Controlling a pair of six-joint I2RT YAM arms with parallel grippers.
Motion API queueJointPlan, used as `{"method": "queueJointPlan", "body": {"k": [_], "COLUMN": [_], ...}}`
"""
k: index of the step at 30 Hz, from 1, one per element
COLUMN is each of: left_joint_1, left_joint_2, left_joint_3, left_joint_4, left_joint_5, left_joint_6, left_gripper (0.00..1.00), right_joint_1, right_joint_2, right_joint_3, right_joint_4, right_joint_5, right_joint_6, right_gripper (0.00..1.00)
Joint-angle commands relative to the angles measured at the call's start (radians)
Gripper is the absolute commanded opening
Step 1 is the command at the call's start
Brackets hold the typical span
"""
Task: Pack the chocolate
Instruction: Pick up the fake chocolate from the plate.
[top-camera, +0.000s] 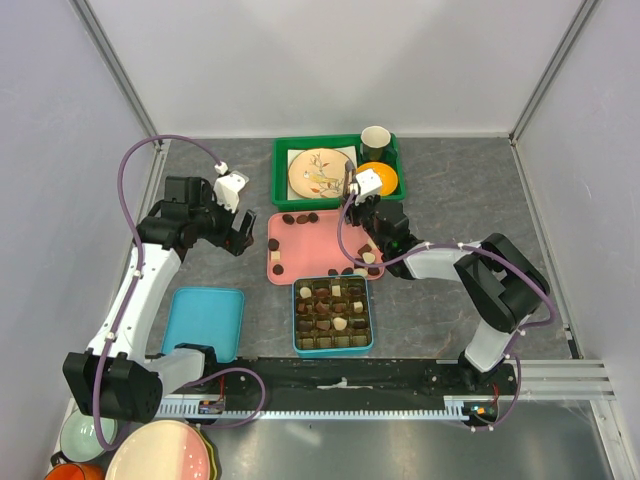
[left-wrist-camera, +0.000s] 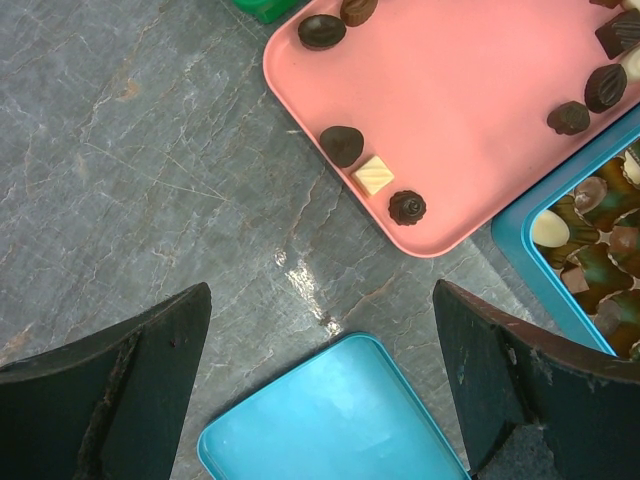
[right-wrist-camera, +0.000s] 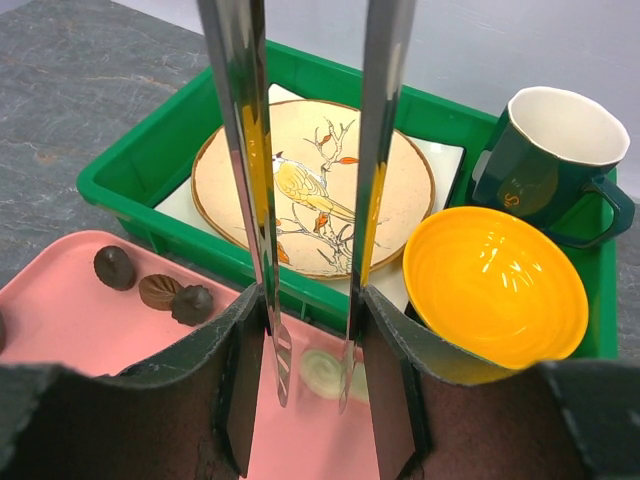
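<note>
Small dark, brown and cream-white chocolates (top-camera: 300, 217) lie scattered on a pink tray (top-camera: 320, 240). More fill the cells of a blue box (top-camera: 333, 316) in front of it. My right gripper (top-camera: 378, 245) holds metal tongs (right-wrist-camera: 240, 150). The tong tips stand slightly apart on either side of a cream-white round chocolate (right-wrist-camera: 322, 372) on the pink tray (right-wrist-camera: 60, 310). My left gripper (top-camera: 238, 235) is open and empty, left of the tray. In its wrist view the left gripper (left-wrist-camera: 320, 290) hangs over the table by the blue lid (left-wrist-camera: 330, 420), near a white square chocolate (left-wrist-camera: 374, 175).
A green bin (top-camera: 282, 170) behind the tray holds a bird-pattern plate (top-camera: 320, 172), an orange-yellow bowl (right-wrist-camera: 495, 285) and a dark green cup (right-wrist-camera: 550, 160). The blue lid (top-camera: 203, 323) lies at the front left. Stacked bowls (top-camera: 160, 452) sit at the near left corner.
</note>
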Motion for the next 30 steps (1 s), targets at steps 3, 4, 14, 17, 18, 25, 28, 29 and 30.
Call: {"method": "queueJointPlan", "body": {"k": [3, 4, 14, 17, 18, 25, 28, 29, 30], "left_joint_1": [0.008, 0.008, 0.008, 0.01, 0.01, 0.01, 0.01, 0.008, 0.008], "left_joint_2": [0.002, 0.004, -0.001, 0.004, 0.005, 0.141, 0.198, 0.232, 0.246], "left_joint_3": [0.004, 0.006, 0.003, -0.014, -0.022, -0.054, -0.016, -0.01, -0.005], "left_joint_4": [0.011, 0.011, 0.008, 0.025, 0.034, 0.187, 0.206, 0.212, 0.229], "left_joint_5": [-0.005, -0.006, -0.008, -0.014, -0.024, -0.103, -0.094, -0.088, -0.086], "left_joint_6": [0.037, 0.034, 0.04, 0.041, 0.04, 0.0, -0.008, -0.008, -0.008], "left_gripper": [0.99, 0.99, 0.99, 0.99, 0.99, 0.99, 0.99, 0.99, 0.99], "right_joint_1": [-0.003, -0.003, -0.003, -0.003, -0.004, 0.0, 0.004, 0.005, 0.005], "right_joint_2": [-0.007, -0.01, 0.022, 0.03, 0.036, 0.034, 0.011, -0.004, -0.013], "right_joint_3": [0.022, 0.021, 0.01, 0.008, 0.008, -0.002, -0.021, -0.025, -0.038], "right_joint_4": [0.061, 0.056, 0.042, 0.054, 0.057, 0.05, 0.038, 0.031, 0.027], "right_joint_5": [-0.011, -0.01, -0.04, -0.077, -0.083, -0.102, -0.102, -0.102, -0.102], "right_joint_6": [-0.053, -0.062, -0.03, -0.007, 0.013, 0.051, 0.057, 0.057, 0.059], "right_gripper": [0.49, 0.49, 0.5, 0.49, 0.49, 0.48, 0.48, 0.48, 0.48]}}
